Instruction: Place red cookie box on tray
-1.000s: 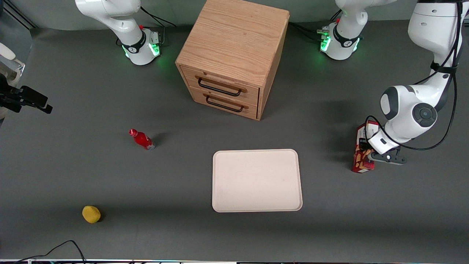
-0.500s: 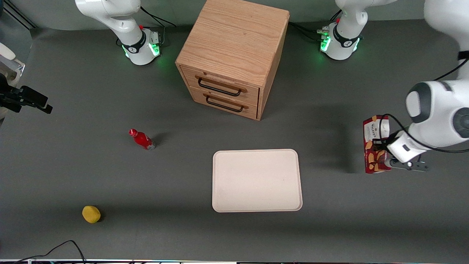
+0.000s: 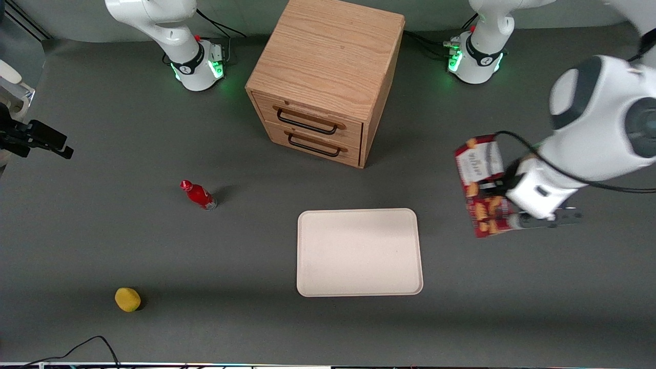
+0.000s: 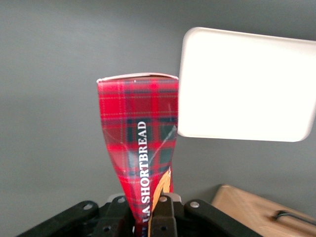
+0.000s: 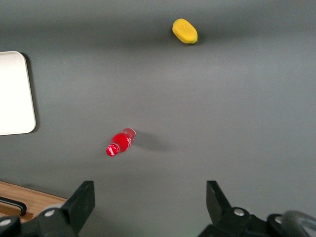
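Note:
The red cookie box (image 3: 483,184) is held in the air by my left gripper (image 3: 505,197), beside the tray (image 3: 359,251) toward the working arm's end of the table and well above the tabletop. The gripper is shut on the box. In the left wrist view the box (image 4: 140,148) is a red tartan carton pinched between the black fingers (image 4: 165,217), squeezed narrow at the grip (image 4: 148,224). The cream-white tray also shows in that view (image 4: 247,84) and has nothing on it.
A wooden two-drawer cabinet (image 3: 325,77) stands farther from the front camera than the tray. A small red bottle (image 3: 198,195) and a yellow fruit (image 3: 127,299) lie toward the parked arm's end of the table.
The gripper has lifted the box off the table, first drifting slightly away from the tray, then rising and moving toward it. The arm looms larger in the front view.

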